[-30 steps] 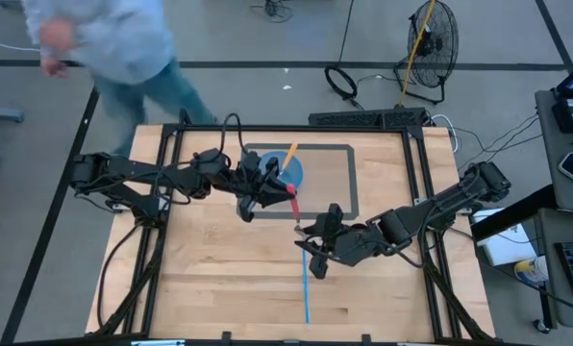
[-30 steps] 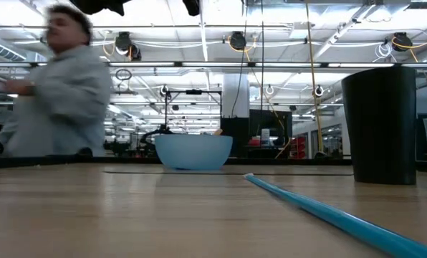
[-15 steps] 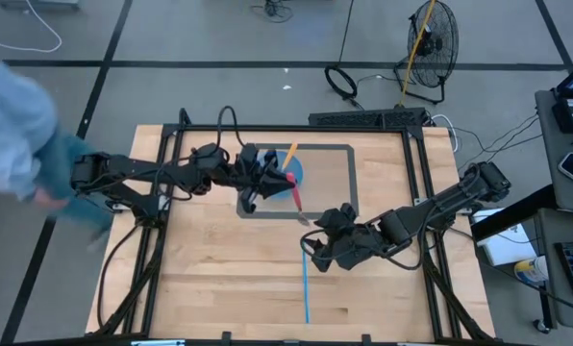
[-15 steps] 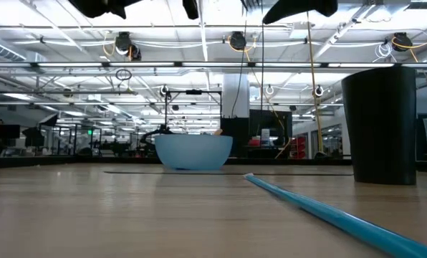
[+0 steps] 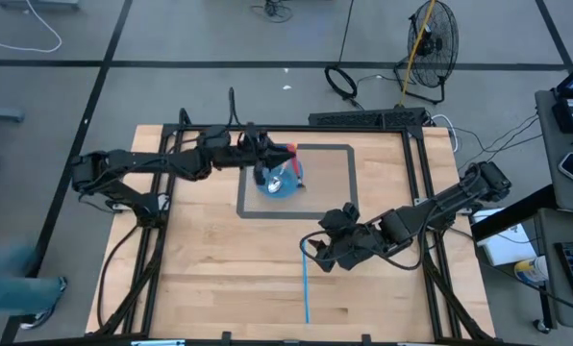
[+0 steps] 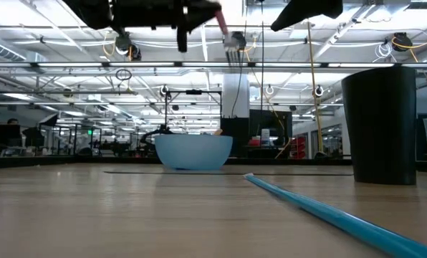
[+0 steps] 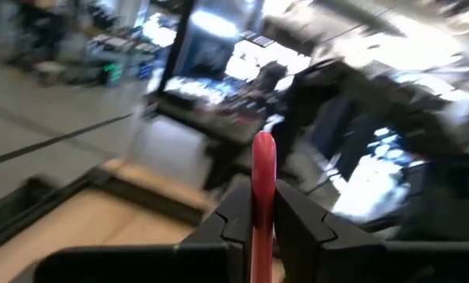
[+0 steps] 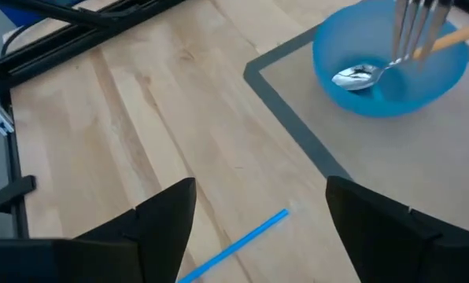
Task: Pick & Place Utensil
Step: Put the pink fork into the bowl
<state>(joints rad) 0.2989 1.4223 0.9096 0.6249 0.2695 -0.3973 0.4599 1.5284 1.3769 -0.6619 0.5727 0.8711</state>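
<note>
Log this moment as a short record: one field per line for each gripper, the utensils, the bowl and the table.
left gripper: shut on the red-handled fork, held above the bowl
right gripper: open, empty, over the table near the straw
bowl: blue, on the grey mat
spoon: lying in the bowl, wooden handle over the rim
straw: blue, flat on the table
table: light wood
</note>
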